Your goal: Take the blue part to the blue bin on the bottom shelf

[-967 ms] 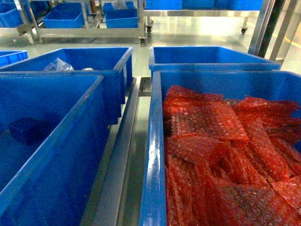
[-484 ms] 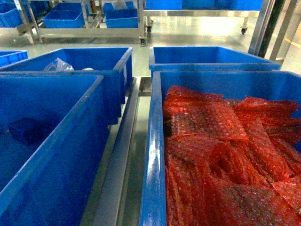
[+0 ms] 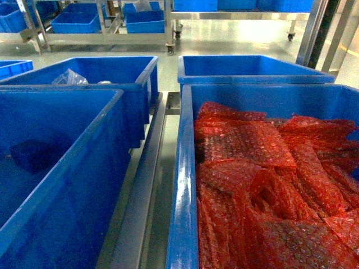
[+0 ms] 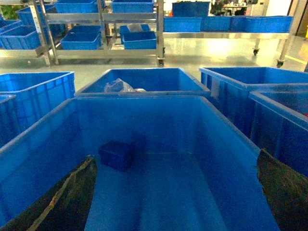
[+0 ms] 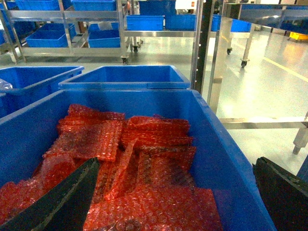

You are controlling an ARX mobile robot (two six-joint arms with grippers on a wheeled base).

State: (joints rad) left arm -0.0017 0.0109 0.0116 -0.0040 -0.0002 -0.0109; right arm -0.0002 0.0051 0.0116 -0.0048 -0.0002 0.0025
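The blue part (image 4: 116, 155) lies as a small dark blue piece on the floor of the blue bin (image 4: 159, 120), towards its far left; it also shows in the head view as the blue part (image 3: 32, 155) inside the blue bin (image 3: 76, 148). My left gripper (image 4: 175, 156) hangs open over this bin, above and on the near side of the part, with nothing between its fingers. My right gripper (image 5: 177, 161) is open over the neighbouring crate of red bubble wrap (image 5: 144, 192). Neither gripper appears in the head view. A steel rail (image 3: 147, 168) of the shelf runs between the two crates.
The red bubble wrap crate (image 3: 182, 168) stands close on the right. Two more blue crates (image 3: 112, 70) (image 3: 247, 67) sit behind; one holds clear plastic (image 3: 70, 77). Steel racks with blue bins (image 3: 84, 22) line the far wall. A perforated upright post (image 5: 202, 43) rises at the right.
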